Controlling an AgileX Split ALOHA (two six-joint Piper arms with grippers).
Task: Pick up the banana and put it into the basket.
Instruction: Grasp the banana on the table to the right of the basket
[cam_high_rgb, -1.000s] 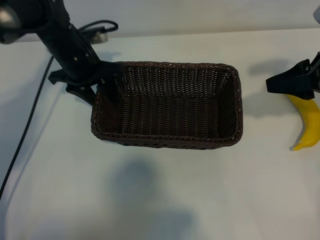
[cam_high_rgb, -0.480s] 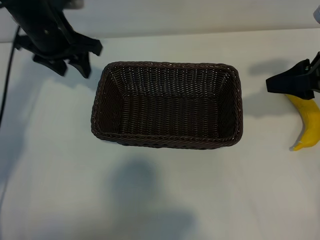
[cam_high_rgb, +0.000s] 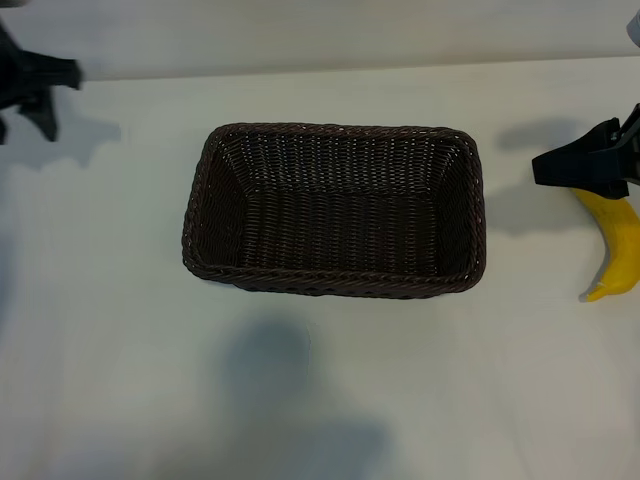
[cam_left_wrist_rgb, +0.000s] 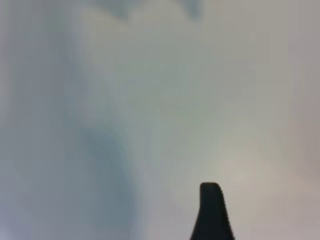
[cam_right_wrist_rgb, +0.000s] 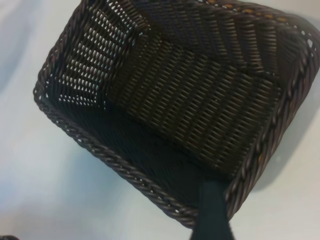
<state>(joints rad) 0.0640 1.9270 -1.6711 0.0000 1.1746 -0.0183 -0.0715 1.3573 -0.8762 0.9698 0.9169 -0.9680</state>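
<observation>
While the banana lies beside the empty basket, both hands, left and right, stand spread.

Even overhead light casts soft shadows on the table (left wrist view blurred).

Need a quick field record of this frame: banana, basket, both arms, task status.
banana: on the table at the exterior view's right edge, outside the basket, upper end hidden by the right gripper
basket: mid-table, upright, nothing in it
right gripper: over the banana's upper end, jaws open; it does not touch the banana
left gripper: at the far left edge, well clear of the basket, jaws open, holding nothing
task status: banana not yet in the basket
</observation>
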